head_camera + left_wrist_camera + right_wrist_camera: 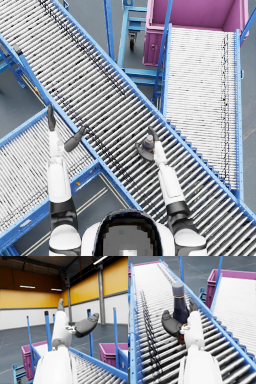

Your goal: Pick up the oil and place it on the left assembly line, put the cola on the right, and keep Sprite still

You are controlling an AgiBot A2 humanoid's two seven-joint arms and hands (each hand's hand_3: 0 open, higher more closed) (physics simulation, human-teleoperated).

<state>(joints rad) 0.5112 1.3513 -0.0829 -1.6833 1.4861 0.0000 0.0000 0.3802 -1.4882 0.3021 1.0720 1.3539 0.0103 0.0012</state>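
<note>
Dark-bodied, grey-capped bottle (180,304), upright over the middle conveyor (100,90), close to the edge facing the right-hand line. Flanked low on the body by the right hand (174,324), thumb on 1 side and fingers on the other, still open around it. Hard to say whether lifted off the rollers or resting on them (base hidden behind the wrist). Probably the cola, going by the dark contents, though no label readable.

Left hand (83,326) raised off the opposite edge of the middle conveyor, fingers spread apart, holding nothing.

Flanking the middle conveyor: left assembly line (20,165) on 1 side, right assembly line (200,100) on the other, with a pink crate (200,15) at the far end of the latter.

Progress, as a judgement: early. Of 3 instructions, 0 finished as far as visible. Hand in place around 1 bottle, grasp not yet closed; carry across to the right assembly line and release not yet done. Oil not seen in any view, so its pick-up and trip to the left assembly line likewise outstanding. Sprite not seen either (nothing to do there except leave alone).
</note>
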